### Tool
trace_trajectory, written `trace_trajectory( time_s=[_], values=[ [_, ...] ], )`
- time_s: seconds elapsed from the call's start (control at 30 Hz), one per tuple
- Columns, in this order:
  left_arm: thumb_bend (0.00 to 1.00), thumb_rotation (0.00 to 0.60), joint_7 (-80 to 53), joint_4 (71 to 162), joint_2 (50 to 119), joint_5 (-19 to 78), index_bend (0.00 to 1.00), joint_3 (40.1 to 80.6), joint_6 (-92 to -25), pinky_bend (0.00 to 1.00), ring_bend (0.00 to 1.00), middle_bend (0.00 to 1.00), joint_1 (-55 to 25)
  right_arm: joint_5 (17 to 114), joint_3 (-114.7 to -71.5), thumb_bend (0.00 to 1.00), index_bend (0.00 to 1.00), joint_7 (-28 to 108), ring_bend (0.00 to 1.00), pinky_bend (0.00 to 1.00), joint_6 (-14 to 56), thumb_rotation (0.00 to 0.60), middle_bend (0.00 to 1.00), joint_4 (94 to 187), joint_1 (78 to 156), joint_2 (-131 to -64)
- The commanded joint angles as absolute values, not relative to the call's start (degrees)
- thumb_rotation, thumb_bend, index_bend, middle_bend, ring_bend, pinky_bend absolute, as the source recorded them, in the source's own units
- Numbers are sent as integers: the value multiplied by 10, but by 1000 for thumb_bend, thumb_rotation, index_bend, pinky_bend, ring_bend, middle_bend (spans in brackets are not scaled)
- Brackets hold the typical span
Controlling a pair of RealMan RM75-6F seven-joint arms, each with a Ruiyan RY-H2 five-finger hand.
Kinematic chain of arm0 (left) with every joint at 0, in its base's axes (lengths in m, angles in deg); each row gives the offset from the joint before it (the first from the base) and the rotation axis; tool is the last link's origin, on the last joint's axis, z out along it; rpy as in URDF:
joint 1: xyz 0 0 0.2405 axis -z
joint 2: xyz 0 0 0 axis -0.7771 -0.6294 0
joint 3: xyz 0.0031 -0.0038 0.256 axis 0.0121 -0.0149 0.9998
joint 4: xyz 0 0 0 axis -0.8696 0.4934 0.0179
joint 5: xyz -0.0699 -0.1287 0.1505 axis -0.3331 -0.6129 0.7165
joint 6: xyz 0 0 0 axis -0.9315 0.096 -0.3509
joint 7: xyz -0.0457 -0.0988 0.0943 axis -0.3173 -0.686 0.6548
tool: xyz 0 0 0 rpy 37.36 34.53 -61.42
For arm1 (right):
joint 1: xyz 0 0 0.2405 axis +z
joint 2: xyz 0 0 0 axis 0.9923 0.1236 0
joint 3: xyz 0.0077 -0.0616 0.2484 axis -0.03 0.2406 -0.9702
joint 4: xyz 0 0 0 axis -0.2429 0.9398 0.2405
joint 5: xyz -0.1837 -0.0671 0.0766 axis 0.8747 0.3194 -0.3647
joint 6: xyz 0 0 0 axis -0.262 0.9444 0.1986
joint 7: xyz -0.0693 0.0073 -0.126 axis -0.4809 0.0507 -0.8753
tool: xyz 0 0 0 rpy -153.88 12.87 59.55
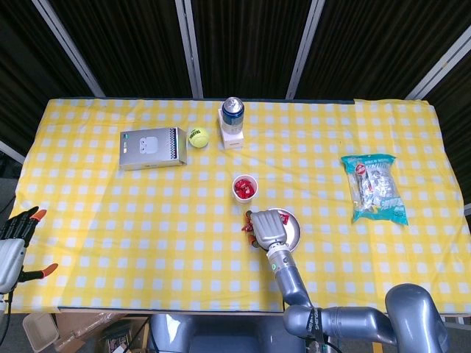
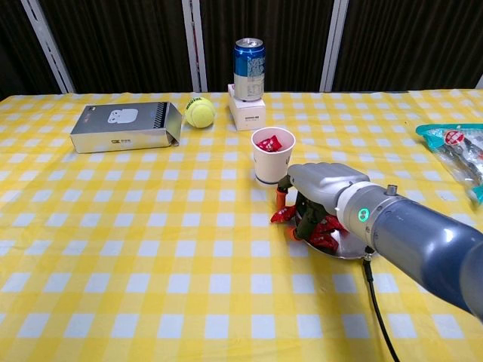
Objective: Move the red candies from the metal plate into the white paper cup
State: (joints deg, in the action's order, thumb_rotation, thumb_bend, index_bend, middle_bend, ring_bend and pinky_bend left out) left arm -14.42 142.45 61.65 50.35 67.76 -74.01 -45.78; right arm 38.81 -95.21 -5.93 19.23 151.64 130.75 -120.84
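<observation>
I have the right hand (image 2: 321, 197) curled down over the metal plate (image 2: 353, 249), near the desk's middle, pinching a red candy (image 2: 283, 215). Next I judge: lift, carry to the white paper cup (image 2: 272, 160) just behind.

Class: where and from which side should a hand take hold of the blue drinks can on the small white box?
Grip the blue drinks can around its upright cylindrical wall, coming from the front. It stands raised on the small white box, so a low, careless reach might hit the box.
</observation>
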Motion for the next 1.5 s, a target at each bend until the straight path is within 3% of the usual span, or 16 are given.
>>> trace_trajectory(
  time_s=[0.03, 0.27, 0.97, 1.23, 1.5],
  values=[
    [16, 600, -143, 1425, 616, 504, 0, 677, -740, 0, 0, 0, -457, 387, -951, 406, 467, -57, 934, 1000, 194, 600, 791, 1516, 1305, -1207],
    [16, 600, -142, 1425, 617, 504, 0, 678, -741, 0, 0, 0, -458, 399, -950, 478, 570, -45, 934, 1000, 195, 600, 791, 1531, 1298, -1202],
    [16, 600, -140, 1423, 619, 507, 0, 678, -746, 0, 0, 0, -459, 428, -944, 496, 573, -37, 934, 1000, 173, 600, 791, 1606, 1281, -1175],
    [16, 600, -138, 1425, 618, 506, 0, 678, -744, 0, 0, 0, -459, 450, -990, 496, 572, -47, 934, 1000, 155, 600, 791, 1679, 1296, -1132],
    [16, 600, -134, 1426, 619, 503, 0, 677, -742, 0, 0, 0, -458, 417, -1052, 496, 573, -57, 934, 1000, 166, 600, 791, 1649, 1333, -1117]
  ],
)
